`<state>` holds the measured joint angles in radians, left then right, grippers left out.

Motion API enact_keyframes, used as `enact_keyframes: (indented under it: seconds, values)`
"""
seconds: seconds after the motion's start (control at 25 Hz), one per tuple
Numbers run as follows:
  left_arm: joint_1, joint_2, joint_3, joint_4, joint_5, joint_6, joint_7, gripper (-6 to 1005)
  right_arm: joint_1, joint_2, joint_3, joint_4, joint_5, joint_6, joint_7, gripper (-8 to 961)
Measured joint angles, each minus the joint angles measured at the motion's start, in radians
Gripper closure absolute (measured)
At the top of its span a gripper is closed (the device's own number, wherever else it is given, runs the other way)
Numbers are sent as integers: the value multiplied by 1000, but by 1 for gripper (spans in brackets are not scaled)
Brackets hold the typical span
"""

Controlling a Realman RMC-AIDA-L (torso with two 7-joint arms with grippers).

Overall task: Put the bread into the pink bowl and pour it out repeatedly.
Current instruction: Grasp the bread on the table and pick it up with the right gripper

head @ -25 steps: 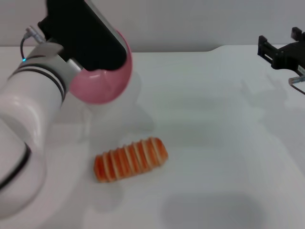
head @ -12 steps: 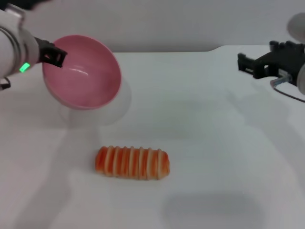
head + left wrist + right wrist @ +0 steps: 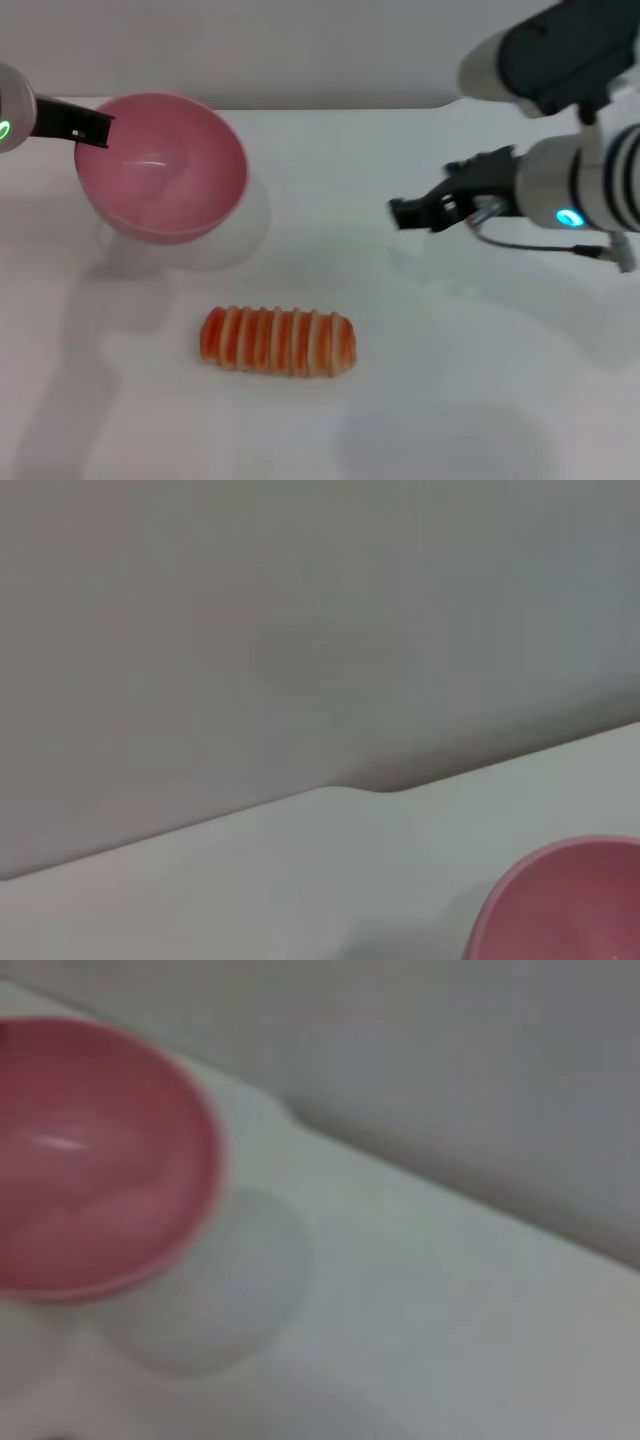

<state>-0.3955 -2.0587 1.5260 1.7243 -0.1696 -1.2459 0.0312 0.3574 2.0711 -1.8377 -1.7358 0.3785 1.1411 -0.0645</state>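
Left gripper (image 3: 95, 128) pinches the pink bowl's (image 3: 165, 170) rim, bowl well above the table (image 3: 420, 350). Bread (image 3: 278, 341) lies near, in front. Right gripper (image 3: 405, 213) hovers mid-table; jaws open.

Head cam overhead; wrists share bowl (image 3: 160, 165)

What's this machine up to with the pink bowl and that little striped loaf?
The left gripper holds the pink bowl by its rim at the left of the white table, tipped a little toward the camera and empty. The bread lies on the table in front of the bowl, with nothing touching it. The right gripper is out over the table to the right of both, holding nothing. So the loaf is out of the bowl and has yet to be picked up.
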Motion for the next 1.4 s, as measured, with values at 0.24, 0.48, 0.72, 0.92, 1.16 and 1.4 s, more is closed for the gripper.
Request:
enact_keyframes:
  seconds: [0.24,0.48,0.72,0.92,1.16,1.4]
  values:
    - [-20,0,-74,-46,-1,-17,2,970,55,4,-41,49,132,-2,-17,177]
    - [-26,0,-91,-63,1,-12,6,970,65,5,-95,93,236,-39,-31,177]
    - [-46,0,-88,-92,4,12,6,970,84,7,-143,230,320,-125,-60,178]
    - [-51,0,-87,-94,3,20,5,969,112,7,-159,320,386,-161,-91,177]
    - [-56,0,-85,-99,-1,31,5,969,160,9,-175,432,407,-211,-103,178]
    - [-57,-1,-84,-101,-5,35,4,969,213,12,-176,563,487,-255,-161,178]
